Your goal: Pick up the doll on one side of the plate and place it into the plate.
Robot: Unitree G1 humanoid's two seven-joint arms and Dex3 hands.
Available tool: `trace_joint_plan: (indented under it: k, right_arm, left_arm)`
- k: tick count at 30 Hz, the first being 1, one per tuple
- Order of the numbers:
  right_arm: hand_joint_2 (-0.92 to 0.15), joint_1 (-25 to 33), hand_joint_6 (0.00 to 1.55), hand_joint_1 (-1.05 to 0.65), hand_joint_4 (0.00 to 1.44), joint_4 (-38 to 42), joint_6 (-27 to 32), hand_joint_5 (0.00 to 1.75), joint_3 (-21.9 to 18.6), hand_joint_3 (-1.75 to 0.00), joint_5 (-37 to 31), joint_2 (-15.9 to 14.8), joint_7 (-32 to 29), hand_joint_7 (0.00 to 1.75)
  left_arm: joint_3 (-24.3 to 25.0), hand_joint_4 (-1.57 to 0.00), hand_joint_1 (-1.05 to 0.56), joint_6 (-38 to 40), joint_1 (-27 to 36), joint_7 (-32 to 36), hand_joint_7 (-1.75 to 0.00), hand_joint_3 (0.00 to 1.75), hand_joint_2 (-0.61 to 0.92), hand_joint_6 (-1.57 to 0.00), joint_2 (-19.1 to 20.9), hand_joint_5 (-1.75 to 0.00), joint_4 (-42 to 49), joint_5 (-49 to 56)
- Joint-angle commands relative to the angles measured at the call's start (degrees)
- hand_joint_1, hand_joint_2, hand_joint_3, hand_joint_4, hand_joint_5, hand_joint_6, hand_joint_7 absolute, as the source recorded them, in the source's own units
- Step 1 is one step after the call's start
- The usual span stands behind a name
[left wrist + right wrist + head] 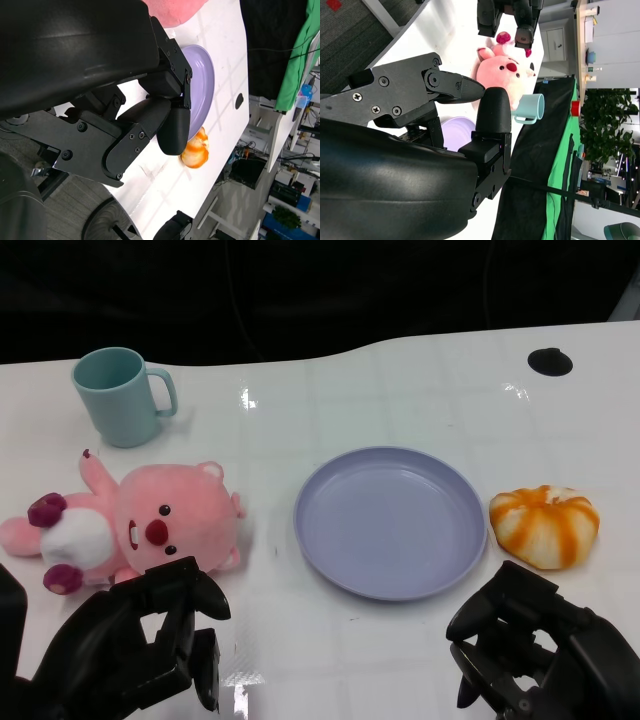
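Observation:
The pink doll lies on its back on the white table, left of the lavender plate. My left hand hovers just in front of the doll, close to its head, fingers loosely bent and nearly closed, holding nothing. My right hand sits in front of the plate's right rim, also empty with its fingertips nearly touching. The left wrist view shows the left hand's fingers over the plate, with a corner of the doll. In the right wrist view the doll lies beyond the right hand's fingers.
An orange-and-white striped plush lies right of the plate, just beyond my right hand. A teal mug stands behind the doll at the back left. A black round spot marks the table's far right. The far edge meets a dark background.

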Motion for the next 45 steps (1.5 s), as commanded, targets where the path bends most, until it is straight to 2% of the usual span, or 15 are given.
trace_joint_plan:
  k: [1, 13, 17, 19, 22, 23, 29, 32, 35, 38, 39, 40, 41, 42, 45]
  right_arm:
    - [-0.88, -0.10, 0.50, -0.34, 0.61, -0.30, -0.42, 1.73, -0.22, -0.61, -0.18, -0.40, -0.20, 1.59]
    - [-0.87, -0.05, 0.49, -0.34, 0.61, -0.37, -0.48, 1.73, -0.17, -0.62, -0.18, -0.51, -0.18, 1.60]
    - [-0.87, 0.02, 0.49, -0.34, 0.61, -0.32, -0.52, 1.73, -0.26, -0.61, -0.03, -0.48, -0.15, 1.60]
    - [-0.87, 0.03, 0.49, -0.34, 0.61, -0.19, -0.75, 1.73, -0.25, -0.61, -0.07, -0.50, -0.10, 1.59]
    - [-0.87, 0.05, 0.49, -0.35, 0.61, -0.17, -0.67, 1.72, -0.22, -0.61, -0.07, -0.49, -0.11, 1.59]
    - [-0.87, 0.05, 0.50, -0.35, 0.61, -0.20, -0.59, 1.72, -0.20, -0.61, -0.12, -0.49, -0.16, 1.59]
    - [-0.87, 0.07, 0.50, -0.35, 0.62, -0.43, -0.27, 1.72, 0.01, -0.61, -0.19, -0.38, -0.31, 1.59]
    - [-0.87, 0.07, 0.50, -0.34, 0.62, -0.43, -0.26, 1.72, 0.19, -0.61, -0.28, -0.23, -0.53, 1.59]
    - [-0.87, 0.02, 0.50, -0.34, 0.62, -0.44, -0.22, 1.72, 0.28, -0.61, -0.26, -0.26, -0.59, 1.59]
    - [-0.87, 0.01, 0.50, -0.34, 0.62, -0.56, -0.16, 1.72, 0.34, -0.61, -0.32, -0.31, -0.71, 1.59]
    - [-0.87, 0.02, 0.50, -0.34, 0.62, -0.65, -0.20, 1.72, 0.41, -0.61, -0.52, -0.33, -0.83, 1.59]
    - [-0.87, 0.03, 0.50, -0.34, 0.62, -0.73, -0.24, 1.72, 0.47, -0.61, -0.71, -0.35, -0.96, 1.59]
    - [-0.87, 0.06, 0.50, -0.34, 0.62, -0.86, -0.13, 1.72, 0.56, -0.61, -0.86, -0.34, -1.08, 1.59]
    - [-0.87, 0.10, 0.50, -0.35, 0.62, -0.89, -0.20, 1.71, 0.62, -0.61, -0.94, -0.33, -1.10, 1.59]
    - [-0.87, 0.20, 0.50, -0.35, 0.62, -0.78, -0.61, 1.71, 0.66, -0.61, -1.05, -0.27, -0.92, 1.59]
  left_arm:
    - [0.20, -0.98, -0.04, -0.20, -0.24, 0.16, -1.69, 1.43, 0.44, -0.81, 0.73, -1.75, 0.07, 0.49]
    - [0.47, -0.97, -0.03, -0.46, -0.03, -0.07, -1.70, 1.46, 0.44, -0.79, 0.47, -1.75, -0.01, 0.01]
    - [1.03, -0.93, -0.03, -0.82, 0.11, 0.19, -1.65, 1.47, 0.42, -0.78, -0.12, -1.74, -0.17, -0.57]
    - [1.23, -0.87, -0.04, -1.46, 0.29, 0.19, -1.58, 1.42, 0.44, -0.78, -0.26, -1.70, -0.46, -0.66]
    - [1.81, -0.80, -0.11, -1.60, 0.53, 0.94, -1.31, 1.20, 0.51, -0.77, -0.85, -1.52, -1.46, -1.20]
    - [2.08, -0.77, -0.12, -1.57, 0.51, 0.87, -1.20, 1.20, 0.51, -0.77, -1.03, -1.47, -1.58, -1.65]
    - [4.18, -0.67, -0.15, -1.96, 0.43, 0.20, -0.93, 1.27, 0.42, -0.72, -2.31, -1.35, -2.14, -4.89]
    - [4.98, -0.65, -0.21, -3.44, 0.29, -0.75, -0.74, 1.04, 0.50, -0.72, -2.54, -1.21, -2.03, -5.94]
    - [5.72, -0.61, -0.23, -4.22, 0.08, -1.55, -0.63, 0.86, 0.58, -0.70, -2.97, -1.15, -1.53, -7.94]
    - [6.09, -0.61, -0.24, -5.95, -0.12, -2.88, -0.61, 0.82, 0.60, -0.70, -2.98, -1.14, -0.88, -8.91]
    - [6.44, -0.54, -0.32, -7.55, -0.38, -4.24, -0.47, 0.57, 0.70, -0.63, -3.02, -1.04, -0.35, -9.20]
    - [6.69, -0.51, -0.36, -8.89, -0.57, -5.34, -0.36, 0.36, 0.80, -0.62, -3.01, -0.98, 0.11, -9.31]
    - [6.78, -0.49, -0.39, -10.18, -0.68, -6.18, -0.28, 0.23, 0.86, -0.62, -2.77, -0.93, 0.45, -8.96]
    - [6.65, -0.45, -0.44, -11.74, -0.70, -6.76, -0.21, 0.14, 0.89, -0.60, -2.31, -0.87, 0.64, -7.86]
    - [6.61, -0.32, -0.53, -15.06, -1.16, -8.33, -0.10, 0.09, 0.92, -0.50, -1.22, -0.77, 1.35, -6.12]
